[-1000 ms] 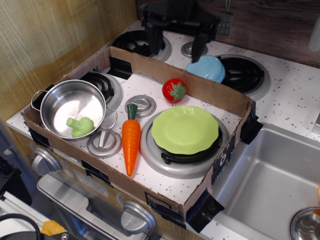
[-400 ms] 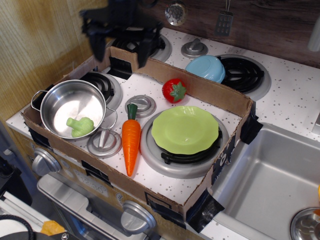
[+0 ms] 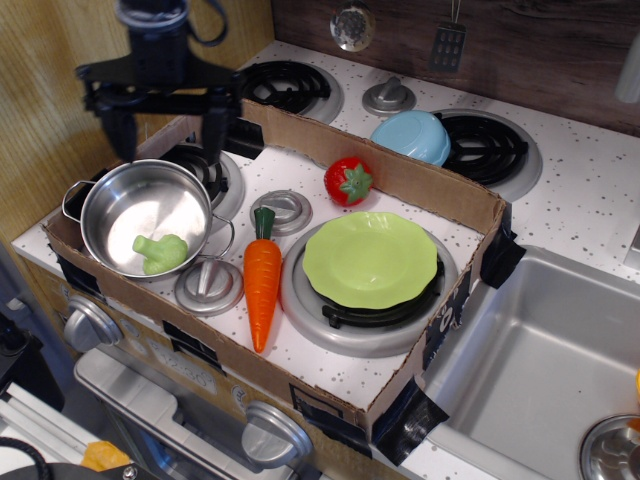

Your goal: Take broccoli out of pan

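Change: the gripper [image 3: 167, 128] has travelled left from above the rear burners and now hangs over the far rim of the pan [image 3: 147, 217]; everything else lies as before.
Gripper: two dark fingers spread wide apart, holding nothing, clear of the pan.
Broccoli: the broccoli [image 3: 161, 252] lies inside the pan, against its near wall.
Pan: sits on the left front burner, inside the cardboard box [image 3: 400, 182].
Other items: carrot [image 3: 262, 279] just right of the pan; green plate [image 3: 371, 259] on the large burner; tomato [image 3: 348, 181] behind it; blue bowl [image 3: 414, 135] beyond the box wall.
Writing: none readable.
Surface: white speckled toy stovetop [image 3: 590, 200], sink [image 3: 530, 360] at right, wooden panel at left.
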Robot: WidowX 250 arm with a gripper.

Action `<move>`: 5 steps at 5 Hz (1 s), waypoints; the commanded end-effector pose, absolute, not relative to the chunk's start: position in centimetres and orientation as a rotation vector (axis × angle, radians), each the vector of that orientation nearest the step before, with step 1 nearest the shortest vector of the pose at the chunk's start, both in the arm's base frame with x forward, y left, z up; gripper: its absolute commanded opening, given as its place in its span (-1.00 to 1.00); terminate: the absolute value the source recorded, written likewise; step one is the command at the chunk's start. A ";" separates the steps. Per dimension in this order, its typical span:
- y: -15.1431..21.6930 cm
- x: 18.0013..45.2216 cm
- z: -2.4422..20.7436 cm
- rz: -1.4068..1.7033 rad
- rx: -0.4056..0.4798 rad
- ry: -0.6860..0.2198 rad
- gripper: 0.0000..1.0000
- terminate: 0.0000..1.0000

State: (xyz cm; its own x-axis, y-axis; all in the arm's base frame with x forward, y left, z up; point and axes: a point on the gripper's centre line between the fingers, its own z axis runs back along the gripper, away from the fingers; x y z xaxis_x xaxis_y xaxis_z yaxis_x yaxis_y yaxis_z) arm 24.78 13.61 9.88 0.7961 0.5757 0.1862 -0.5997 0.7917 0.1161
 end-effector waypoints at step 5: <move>14.0 23.1 4.5 0.725 0.068 -0.232 1.00 -1.00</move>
State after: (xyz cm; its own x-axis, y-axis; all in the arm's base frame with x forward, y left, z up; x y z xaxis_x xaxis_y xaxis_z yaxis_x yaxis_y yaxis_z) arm 22.97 14.10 4.04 0.7276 0.6521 0.2129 -0.6647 0.7469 -0.0158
